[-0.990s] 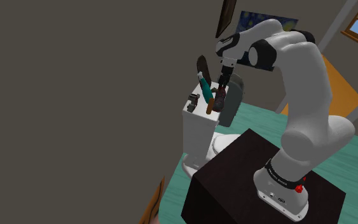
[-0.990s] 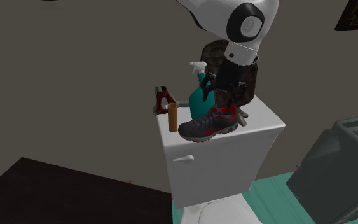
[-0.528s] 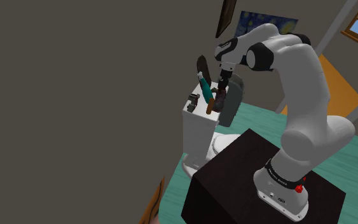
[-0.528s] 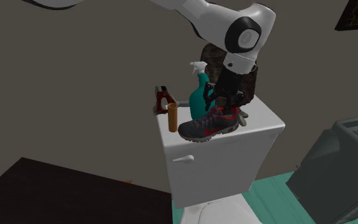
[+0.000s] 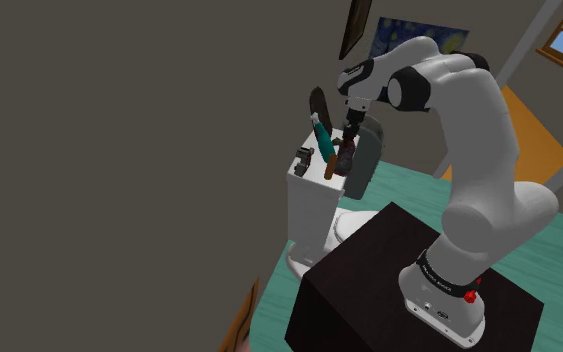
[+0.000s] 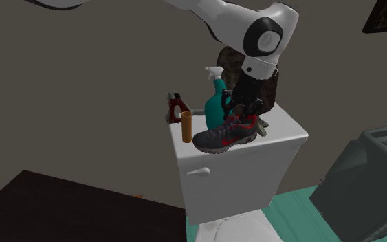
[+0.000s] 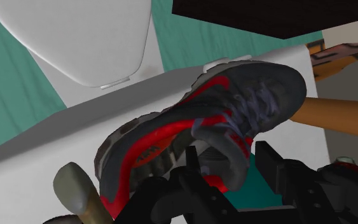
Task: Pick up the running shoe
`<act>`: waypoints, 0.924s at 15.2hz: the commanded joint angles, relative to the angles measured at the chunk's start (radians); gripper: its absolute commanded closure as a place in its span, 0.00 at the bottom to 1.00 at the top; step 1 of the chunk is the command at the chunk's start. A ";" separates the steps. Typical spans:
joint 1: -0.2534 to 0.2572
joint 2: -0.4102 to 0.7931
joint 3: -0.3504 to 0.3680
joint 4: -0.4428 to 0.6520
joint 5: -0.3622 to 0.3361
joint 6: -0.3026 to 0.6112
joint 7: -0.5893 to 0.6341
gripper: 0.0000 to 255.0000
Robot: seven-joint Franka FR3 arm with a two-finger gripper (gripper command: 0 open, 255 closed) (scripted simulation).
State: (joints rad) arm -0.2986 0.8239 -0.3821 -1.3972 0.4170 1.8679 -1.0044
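Wrist view, hand point(image 7: 231, 162) astride shoe point(image 7: 203, 130), toilet lid point(image 7: 88, 38) beyond

A white toilet tank point(image 6: 243, 182) is carrying everything on its flat lid point(image 7: 50, 149), with the bowl sitting below it. A grey and red running shoe point(image 6: 227, 134) is lying on its sole along the lid's front edge, its toe reaching that edge. In the second exterior view, an orange-brown cylinder point(image 6: 186, 127) is standing upright just beside the toe, at the shoe's nine o'clock. A dark red tool point(image 6: 177, 108) is sitting at the cylinder's eleven o'clock, near the lid's corner. A teal spray bottle point(image 6: 216, 106) is standing at the shoe's eleven o'clock. A dark mottled thing point(image 6: 229, 58) is rising at twelve o'clock, behind the shoe.
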 commanded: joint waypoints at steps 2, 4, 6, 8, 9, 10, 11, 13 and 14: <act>0.002 -0.004 -0.002 -0.002 -0.003 -0.008 0.004 1.00; 0.004 -0.020 -0.006 0.000 -0.008 -0.024 0.008 1.00; 0.006 -0.034 -0.009 0.002 -0.013 -0.041 0.012 1.00; 0.008 -0.049 -0.013 0.006 -0.018 -0.058 0.016 1.00; 0.008 -0.056 -0.015 0.008 -0.020 -0.066 0.018 1.00; 0.009 -0.062 -0.016 0.011 -0.023 -0.075 0.020 1.00; 0.010 -0.069 -0.018 0.013 -0.025 -0.084 0.022 1.00; 0.010 -0.082 -0.021 0.020 -0.030 -0.102 0.026 1.00; 0.011 -0.088 -0.022 0.023 -0.032 -0.111 0.028 1.00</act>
State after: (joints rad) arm -0.2885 0.7450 -0.4025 -1.3757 0.3874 1.7663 -0.9782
